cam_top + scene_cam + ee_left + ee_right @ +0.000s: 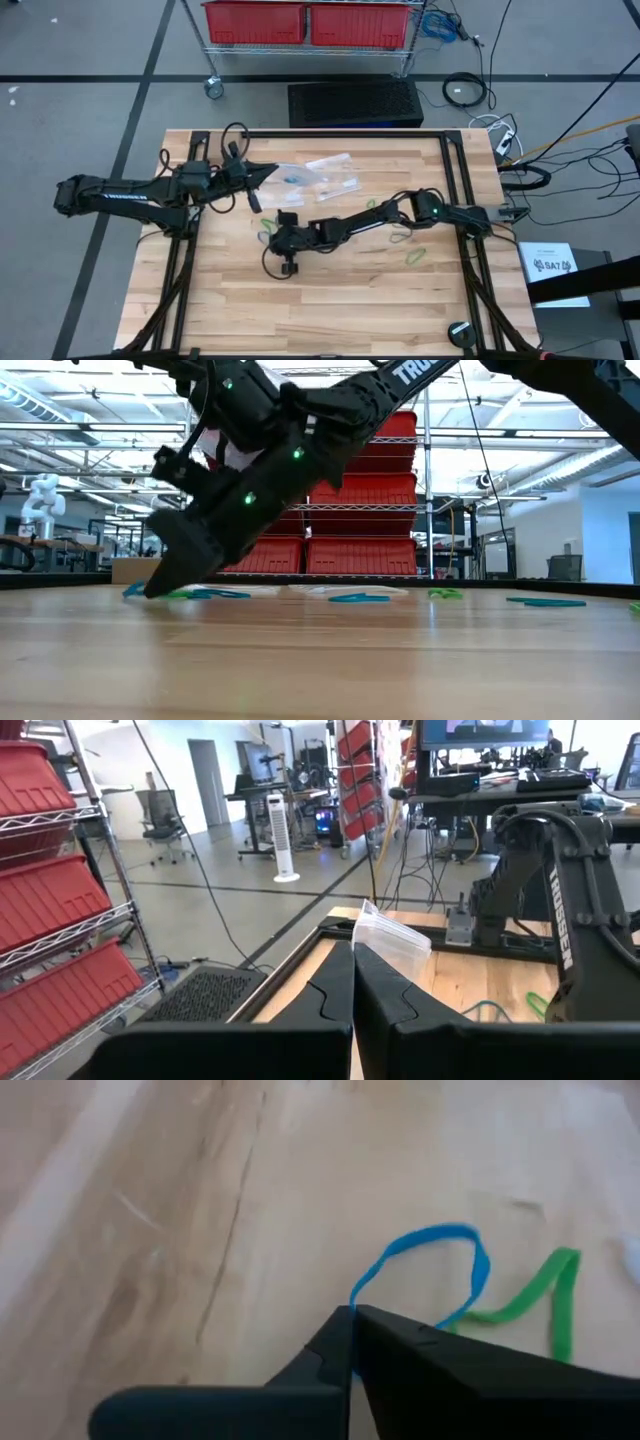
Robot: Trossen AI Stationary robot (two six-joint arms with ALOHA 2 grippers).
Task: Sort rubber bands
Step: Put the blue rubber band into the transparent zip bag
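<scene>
The right gripper [352,1318] is down at the wooden table [330,310], left of the table's middle in the high view, with its arm stretched across from the right side. Its two fingers are pressed together, and a blue rubber band [425,1275] loops out from just where the tips meet. One end of that band runs in between the tips, so it appears pinched there, though the wrist view does not show clearly how much of the band sits inside the jaws. A bright green rubber band [540,1295] lies flat on the wood just beside the blue one, crossing under its far side and clear of the fingers.

From table height, the same gripper [160,582] touches the tabletop at a slant, with blue and green bands lying right at its tip. More bands [360,598] lie scattered along the table farther to the right, well apart from it.

The left gripper [352,960] hangs over the upper left part of the table, fingers closed together. A clear plastic bag [392,938] sticks up just past its tips; whether the tips actually hold it is hard to tell. Other clear bags [325,175] lie on the table near it.
</scene>
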